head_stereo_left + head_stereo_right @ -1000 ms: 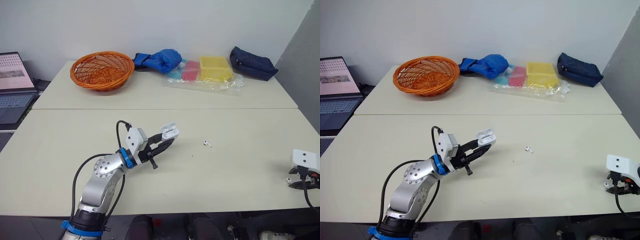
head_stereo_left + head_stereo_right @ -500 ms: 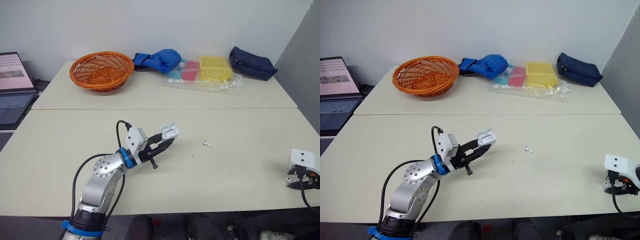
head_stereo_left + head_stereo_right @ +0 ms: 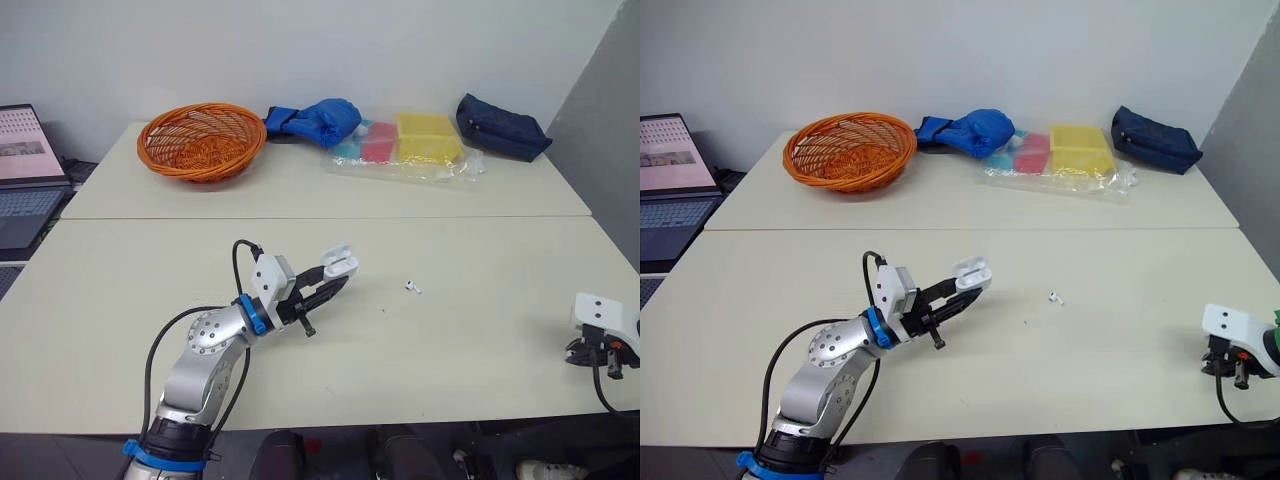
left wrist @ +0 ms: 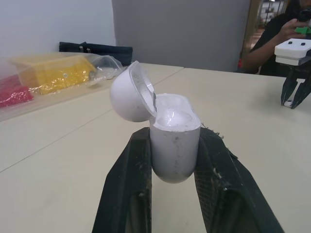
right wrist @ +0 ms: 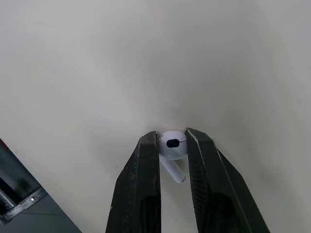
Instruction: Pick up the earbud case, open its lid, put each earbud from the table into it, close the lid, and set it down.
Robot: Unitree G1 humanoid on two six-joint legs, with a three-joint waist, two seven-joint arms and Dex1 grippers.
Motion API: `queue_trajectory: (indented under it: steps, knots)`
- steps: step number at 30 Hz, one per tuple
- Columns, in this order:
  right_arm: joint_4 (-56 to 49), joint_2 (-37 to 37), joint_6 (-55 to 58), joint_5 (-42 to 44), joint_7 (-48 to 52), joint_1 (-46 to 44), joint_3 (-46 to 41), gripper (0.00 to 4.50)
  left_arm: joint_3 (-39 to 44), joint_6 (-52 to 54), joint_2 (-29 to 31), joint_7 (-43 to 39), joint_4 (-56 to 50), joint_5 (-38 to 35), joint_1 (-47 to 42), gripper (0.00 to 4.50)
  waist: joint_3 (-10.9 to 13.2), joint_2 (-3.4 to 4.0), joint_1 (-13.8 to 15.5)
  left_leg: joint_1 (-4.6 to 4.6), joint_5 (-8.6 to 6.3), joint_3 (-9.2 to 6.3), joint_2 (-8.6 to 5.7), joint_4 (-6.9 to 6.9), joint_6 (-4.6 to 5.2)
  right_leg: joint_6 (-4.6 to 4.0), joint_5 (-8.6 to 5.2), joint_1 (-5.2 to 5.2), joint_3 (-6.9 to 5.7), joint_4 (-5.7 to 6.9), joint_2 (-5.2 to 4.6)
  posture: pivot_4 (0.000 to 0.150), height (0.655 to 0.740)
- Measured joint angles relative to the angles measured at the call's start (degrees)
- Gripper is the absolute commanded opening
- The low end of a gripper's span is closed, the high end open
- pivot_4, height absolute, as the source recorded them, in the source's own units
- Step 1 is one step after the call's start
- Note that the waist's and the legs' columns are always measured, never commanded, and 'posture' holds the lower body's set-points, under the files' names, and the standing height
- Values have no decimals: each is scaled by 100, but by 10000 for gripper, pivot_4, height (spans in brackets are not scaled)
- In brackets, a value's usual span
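My left gripper (image 3: 335,278) is shut on the white earbud case (image 4: 172,133), held just above the table's middle with its lid (image 4: 127,93) swung open. One white earbud (image 3: 414,288) lies on the table to the right of the case. At the table's right front edge my right gripper (image 5: 171,145) is shut on the other white earbud (image 5: 172,145), pinching its head between both black fingers just above the tabletop; the same gripper (image 3: 588,352) hangs under its white wrist block in the head views.
On the far table stand an orange wicker basket (image 3: 201,139), a blue bag (image 3: 315,120), yellow and red packets in clear plastic (image 3: 408,147) and a dark navy pouch (image 3: 501,126). A laptop (image 3: 28,170) sits at the left. A person (image 4: 274,34) sits beyond the table.
My right gripper has drifted slightly to the left near the table's right edge. The left gripper holds the open case in the same place.
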Motion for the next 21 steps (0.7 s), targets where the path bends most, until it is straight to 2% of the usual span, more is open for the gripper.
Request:
queue_trajectory:
  steps: [4, 6, 8, 10, 12, 14, 17, 21]
  knots:
    - [-1658, 1503, 1495, 1247, -467, -1318, -25, 3881, -1, -69, -199, 64, 177, 9, -408, 8048, 10, 3, -114, -3, 1, -45, 3, 5, -1, 20, 36, -9, 3, 10, 34, 1500, 7400]
    - [-2275, 2268, 2268, 1835, -1116, -1883, -304, 3881, -45, -144, -377, 91, 256, 14, -620, 8048, 9, 4, -69, -10, 2, -68, 6, 4, -2, 19, 36, -6, -12, 8, 46, 1500, 7400]
    - [-2646, 2734, 2995, 2339, -1700, -2202, -629, 3881, -50, -226, -453, 110, 358, 26, -694, 8048, 8, 5, 44, -22, 0, -78, 6, 0, -4, 16, 31, -5, -24, -1, 45, 1500, 7400]
    - [-2902, 3409, 3657, 2749, -2450, -2389, -1042, 3881, -16, -272, -494, 172, 559, 62, -727, 8048, 5, 2, 79, -52, -6, -81, 9, 2, -14, 11, 28, -23, -23, -8, 41, 1500, 7400]
    - [-3245, 4605, 4033, 3201, -3493, -2697, -1462, 3881, 1, -305, -627, 279, 936, 145, -1008, 8048, 4, 4, 71, -127, -6, -77, 6, 16, -13, -6, 45, -101, -22, 15, 44, 1500, 7400]
    - [-3620, 5407, 4190, 3588, -4260, -2926, -1531, 3881, -80, -374, -856, 345, 1069, 182, -1309, 8048, 3, 9, 73, -181, -5, -93, 7, 25, -13, -2, 51, -138, -30, 15, 46, 1500, 7400]
    - [-4089, 5972, 4197, 3929, -4953, -3002, -1552, 3881, -181, -495, -913, 315, 1171, 237, -1477, 8048, 1, 9, 95, -186, -5, -98, 6, 23, -13, -2, 51, -137, -37, 6, 44, 1500, 7400]
    - [-4217, 6030, 3764, 3707, -5234, -2621, -1099, 3881, -135, -596, -935, 318, 1560, 252, -1619, 8048, 1, 10, 73, -185, -6, -98, 4, 22, -12, -1, 51, -137, -43, 5, 45, 1500, 7400]
